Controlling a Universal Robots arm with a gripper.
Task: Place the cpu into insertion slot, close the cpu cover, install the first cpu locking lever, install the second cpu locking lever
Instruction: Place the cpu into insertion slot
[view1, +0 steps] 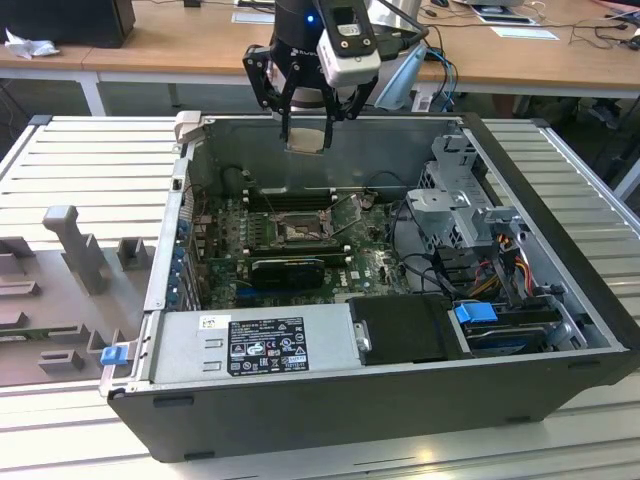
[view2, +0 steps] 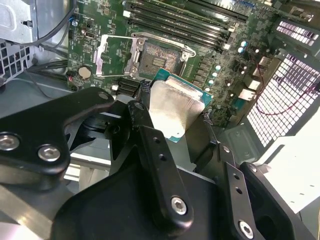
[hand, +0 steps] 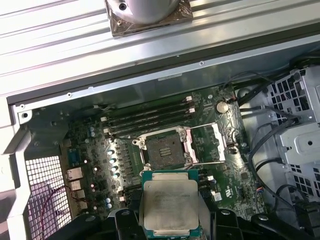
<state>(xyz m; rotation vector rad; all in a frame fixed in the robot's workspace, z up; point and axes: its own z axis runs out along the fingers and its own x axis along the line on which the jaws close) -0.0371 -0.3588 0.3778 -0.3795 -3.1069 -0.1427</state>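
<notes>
Exterior view: your tool (view1: 305, 120) hangs over the motherboard in the open computer case (view1: 330, 410). Its fingers are clamped on the cpu (view1: 305, 138). The chip is high over the motherboard and well apart from the insertion slot (view1: 298, 232), which lies lower down and nearer this camera. The chip's pale tan face turns toward this camera, but I judge it is roughly level.

Second wrist view: the cpu (view2: 175, 110) shows its silver top, gripped at its edges between the black fingers (view2: 145, 125). The insertion slot (view2: 157, 61) is bare, with its pin field exposed. The cpu cover (view2: 112, 56) is swung open just beside it, so nothing blocks the socket.

First wrist view: the cpu (hand: 169, 204) is short of the insertion slot (hand: 162, 147), with the cpu cover (hand: 212, 142) folded away to one side. The chip is square, so it has no real long axis. Its edges look close to parallel with the socket frame, perhaps slightly turned.

To do this placement well, keep the chip level, square its edges to the frame, and centre it over the pins. Then lower it straight down and never slide it across the pin field.
</notes>
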